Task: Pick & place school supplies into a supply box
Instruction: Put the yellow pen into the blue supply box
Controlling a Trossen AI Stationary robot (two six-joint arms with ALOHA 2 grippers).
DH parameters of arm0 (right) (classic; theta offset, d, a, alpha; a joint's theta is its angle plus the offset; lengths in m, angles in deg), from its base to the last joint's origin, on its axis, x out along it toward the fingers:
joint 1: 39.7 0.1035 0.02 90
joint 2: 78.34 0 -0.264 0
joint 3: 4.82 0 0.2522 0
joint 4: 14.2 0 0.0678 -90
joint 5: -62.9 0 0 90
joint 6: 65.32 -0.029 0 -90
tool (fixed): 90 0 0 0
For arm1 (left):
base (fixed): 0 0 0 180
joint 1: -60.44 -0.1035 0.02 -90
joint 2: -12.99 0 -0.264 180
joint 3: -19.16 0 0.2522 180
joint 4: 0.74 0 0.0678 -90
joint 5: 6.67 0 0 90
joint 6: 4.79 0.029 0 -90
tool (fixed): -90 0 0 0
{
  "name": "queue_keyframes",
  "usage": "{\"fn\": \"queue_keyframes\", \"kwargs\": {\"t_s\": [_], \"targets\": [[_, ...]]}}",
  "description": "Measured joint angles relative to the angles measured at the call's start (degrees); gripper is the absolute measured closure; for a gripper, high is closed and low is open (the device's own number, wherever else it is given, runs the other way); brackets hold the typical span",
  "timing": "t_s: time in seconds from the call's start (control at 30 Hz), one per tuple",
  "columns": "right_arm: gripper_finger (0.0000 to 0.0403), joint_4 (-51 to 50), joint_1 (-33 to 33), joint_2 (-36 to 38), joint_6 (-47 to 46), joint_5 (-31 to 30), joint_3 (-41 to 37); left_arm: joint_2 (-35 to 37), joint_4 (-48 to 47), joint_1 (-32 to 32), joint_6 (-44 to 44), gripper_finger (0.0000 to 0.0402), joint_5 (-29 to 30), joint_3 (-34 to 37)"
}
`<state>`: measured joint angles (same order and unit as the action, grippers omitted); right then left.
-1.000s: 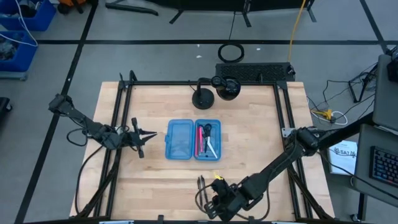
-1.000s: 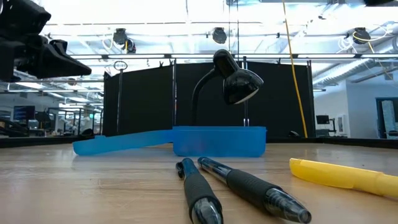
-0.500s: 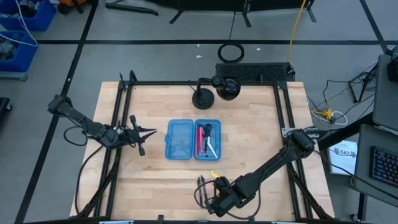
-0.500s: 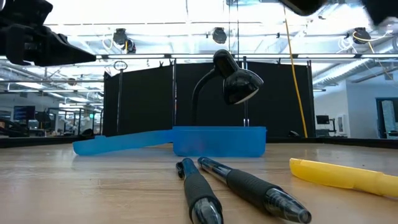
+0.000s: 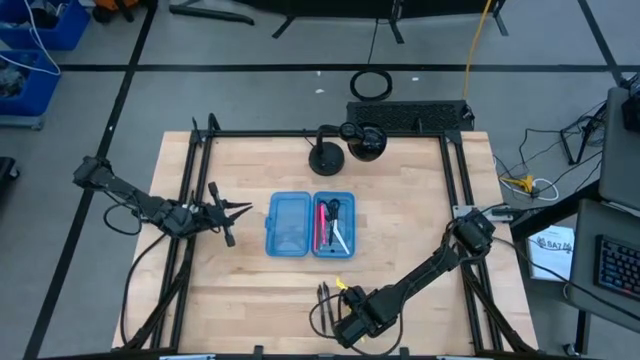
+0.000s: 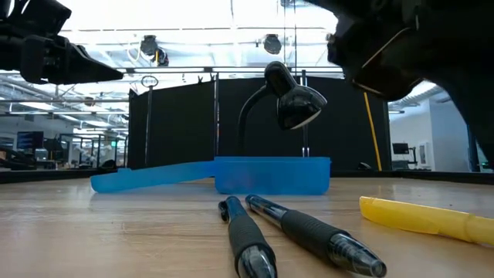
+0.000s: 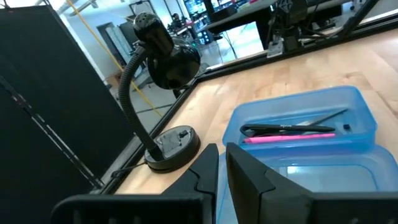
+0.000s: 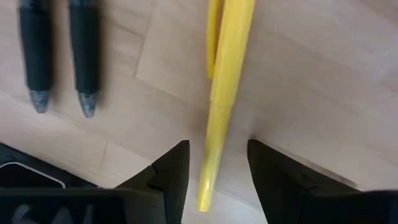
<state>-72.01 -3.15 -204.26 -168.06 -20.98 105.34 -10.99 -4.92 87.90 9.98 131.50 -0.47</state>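
Right gripper has moved in over the yellow pen at the near edge, fingers now spread astride it, not yet grasping. Left gripper waits beside the pencil case, fingers nearly closed, empty. Pickup looks imminent.

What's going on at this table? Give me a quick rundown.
The right hand is open, poised over a yellow pen lying on the table's near edge beside two black pens. The blue supply box lies open mid-table with a pink pen, scissors and others already inside. The left hand waits left of the box.
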Motion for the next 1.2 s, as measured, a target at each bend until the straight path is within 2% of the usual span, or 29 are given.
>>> {"fn": "queue_keyframes", "kwargs": {"t_s": [0.23,0.4,0.53,0.8,0.9,1.07,1.2], "targets": [[0.0252,-4.98,-1.00,-4.57,0.87,6.26,-0.01,0.00,2.16,-0.24,0.31,0.0364,-0.18,0.00],[0.0287,-8.15,-1.34,-6.34,3.62,8.84,0.15,0.00,3.41,-0.24,0.57,0.0364,-0.21,-0.02],[0.0323,-7.78,-1.52,-6.31,3.92,8.68,-0.86,0.00,3.61,-0.24,0.57,0.0364,-0.25,-0.02],[0.0383,-6.43,-1.28,-5.74,7.85,3.06,-1.68,0.01,3.17,-0.24,-0.30,0.0364,-0.30,-0.02],[0.0385,-6.56,-1.08,-4.84,10.26,0.59,-1.40,0.00,2.22,-0.22,-0.48,0.0364,-0.30,-0.02],[0.0385,-5.01,-1.16,0.64,8.78,-2.07,-1.41,0.00,0.51,-0.22,-2.43,0.0364,-0.32,-0.02],[0.0385,-5.82,-1.02,5.16,6.87,-8.06,-1.84,0.00,-0.49,-0.22,-2.84,0.0364,-0.32,-0.02]]}}
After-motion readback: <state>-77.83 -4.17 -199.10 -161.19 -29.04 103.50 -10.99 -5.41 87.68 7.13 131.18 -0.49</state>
